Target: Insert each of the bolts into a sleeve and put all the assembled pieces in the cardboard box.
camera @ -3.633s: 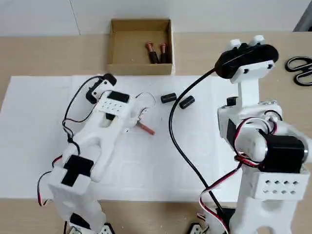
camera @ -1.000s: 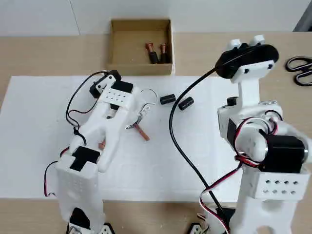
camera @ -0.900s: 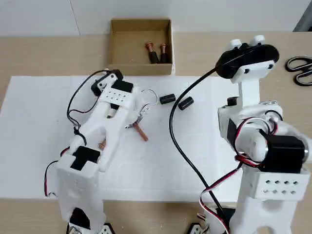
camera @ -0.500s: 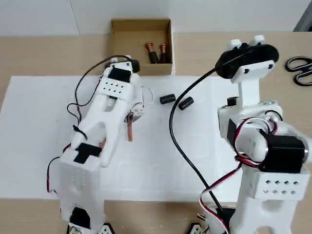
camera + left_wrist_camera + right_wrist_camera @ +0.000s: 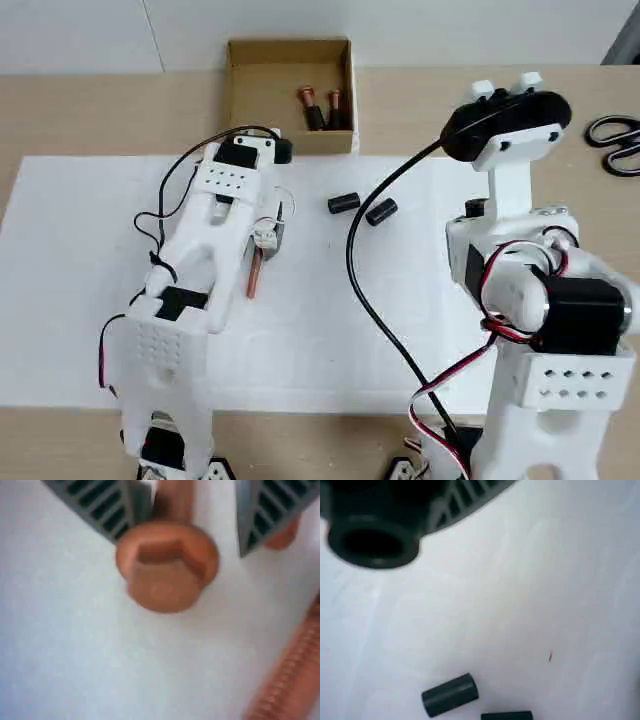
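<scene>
Wooden table (image 5: 100,110), white paper sheet (image 5: 330,330) over it, scissors (image 5: 618,140) at edge.

the bolt (image 5: 167,565) is copper, each sleeve (image 5: 344,203) black.

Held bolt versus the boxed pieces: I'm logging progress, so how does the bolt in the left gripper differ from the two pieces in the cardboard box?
The bolt is bare copper; each of the two pieces wears a black sleeve below its head. The bolt is clamped in the left gripper over the white paper; the pieces lie side by side in the cardboard box. Both show copper heads.
</scene>
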Robot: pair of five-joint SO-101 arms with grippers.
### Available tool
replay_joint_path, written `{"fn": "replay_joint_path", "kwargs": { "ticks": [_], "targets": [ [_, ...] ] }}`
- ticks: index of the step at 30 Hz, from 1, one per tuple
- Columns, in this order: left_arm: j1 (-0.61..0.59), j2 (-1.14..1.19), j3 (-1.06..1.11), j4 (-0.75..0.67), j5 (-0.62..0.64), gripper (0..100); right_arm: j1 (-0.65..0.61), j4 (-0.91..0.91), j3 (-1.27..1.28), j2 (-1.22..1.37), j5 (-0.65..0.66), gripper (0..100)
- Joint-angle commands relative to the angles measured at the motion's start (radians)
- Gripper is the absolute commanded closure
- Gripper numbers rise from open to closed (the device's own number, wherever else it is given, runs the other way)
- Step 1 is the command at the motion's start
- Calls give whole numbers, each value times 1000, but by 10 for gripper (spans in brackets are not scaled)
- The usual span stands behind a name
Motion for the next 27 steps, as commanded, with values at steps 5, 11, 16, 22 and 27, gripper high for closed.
{"fn": "replay_joint_path", "kwargs": {
  "ticks": [5,11,16,22,27],
  "targets": [
    [12,54,-19,-66,-3,919,1,-1,0,-24,-8,995],
    [14,61,-19,-58,0,994,1,-1,0,-24,-8,995],
    [15,26,-110,55,0,994,-1,-5,-5,-24,-3,995],
    [31,-97,-257,175,-2,994,-4,-38,-29,-25,2,992],
    [28,-261,-237,173,0,994,-4,-28,-57,-25,2,995]
  ]
}}
